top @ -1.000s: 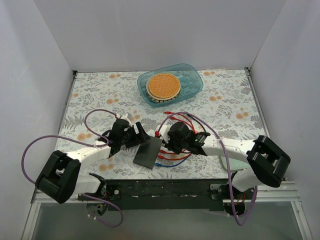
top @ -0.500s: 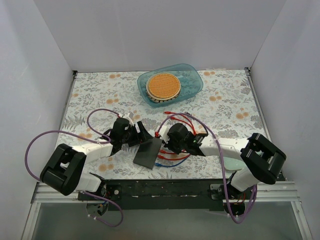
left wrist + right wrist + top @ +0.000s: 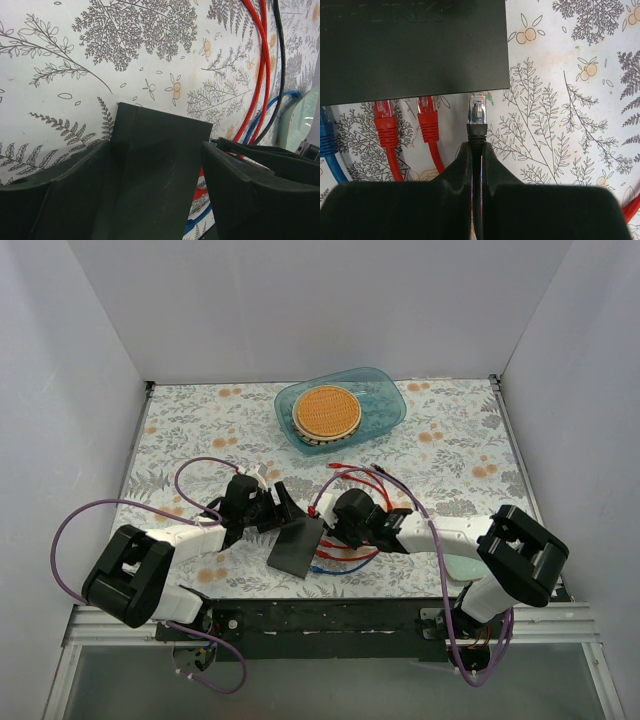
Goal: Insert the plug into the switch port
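Note:
The switch (image 3: 296,546), a flat matte black box, lies on the flowered cloth near the front. My left gripper (image 3: 283,512) is open and straddles it; in the left wrist view the switch (image 3: 160,170) lies between my fingers (image 3: 60,192), with a strip of cloth showing beside the right one. My right gripper (image 3: 476,147) is shut on a black cable just behind its clear plug (image 3: 478,107). The plug tip sits at the switch's port edge (image 3: 410,45), near its right corner. Two red plugs (image 3: 426,112) and a blue one sit at that edge to the left.
A clear blue tray (image 3: 385,405) holding a round orange disc stands at the back middle. Red, blue and black cables (image 3: 350,480) loop around my right gripper. A pale green oval pad (image 3: 462,565) lies under my right arm. White walls close three sides.
My right gripper has edged slightly left toward the switch with the plug. My left arm's elbow has shifted right; its gripper stays over the switch.

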Available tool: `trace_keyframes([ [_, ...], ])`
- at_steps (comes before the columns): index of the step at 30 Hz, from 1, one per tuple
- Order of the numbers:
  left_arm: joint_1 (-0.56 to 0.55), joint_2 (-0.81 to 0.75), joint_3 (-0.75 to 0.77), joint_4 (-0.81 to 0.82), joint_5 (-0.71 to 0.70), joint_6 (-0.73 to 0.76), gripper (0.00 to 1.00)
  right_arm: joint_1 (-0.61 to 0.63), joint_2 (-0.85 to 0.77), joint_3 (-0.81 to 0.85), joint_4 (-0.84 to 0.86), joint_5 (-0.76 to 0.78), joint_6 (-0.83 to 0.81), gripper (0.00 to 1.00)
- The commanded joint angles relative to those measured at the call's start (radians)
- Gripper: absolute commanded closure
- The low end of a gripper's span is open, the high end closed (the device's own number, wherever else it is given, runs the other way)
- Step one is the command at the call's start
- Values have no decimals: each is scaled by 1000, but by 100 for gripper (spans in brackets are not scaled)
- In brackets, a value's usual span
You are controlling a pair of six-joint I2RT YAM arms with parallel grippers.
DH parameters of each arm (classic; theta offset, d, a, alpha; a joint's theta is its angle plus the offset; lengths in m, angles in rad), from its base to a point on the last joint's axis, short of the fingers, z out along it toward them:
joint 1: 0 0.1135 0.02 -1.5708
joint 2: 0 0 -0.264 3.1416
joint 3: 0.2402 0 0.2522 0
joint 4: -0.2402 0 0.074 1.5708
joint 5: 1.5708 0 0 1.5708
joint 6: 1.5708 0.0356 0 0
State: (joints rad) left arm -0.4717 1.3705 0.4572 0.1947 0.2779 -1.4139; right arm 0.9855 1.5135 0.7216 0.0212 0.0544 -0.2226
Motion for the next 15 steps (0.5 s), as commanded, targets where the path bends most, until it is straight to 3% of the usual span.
trace_keyframes([
  [1,5,15,12,-26,26,0,28,22,17,4,33,22,-15,99],
  [15,12,24,28,-28,63,26,29,71,28,10,86,153,6,99],
])
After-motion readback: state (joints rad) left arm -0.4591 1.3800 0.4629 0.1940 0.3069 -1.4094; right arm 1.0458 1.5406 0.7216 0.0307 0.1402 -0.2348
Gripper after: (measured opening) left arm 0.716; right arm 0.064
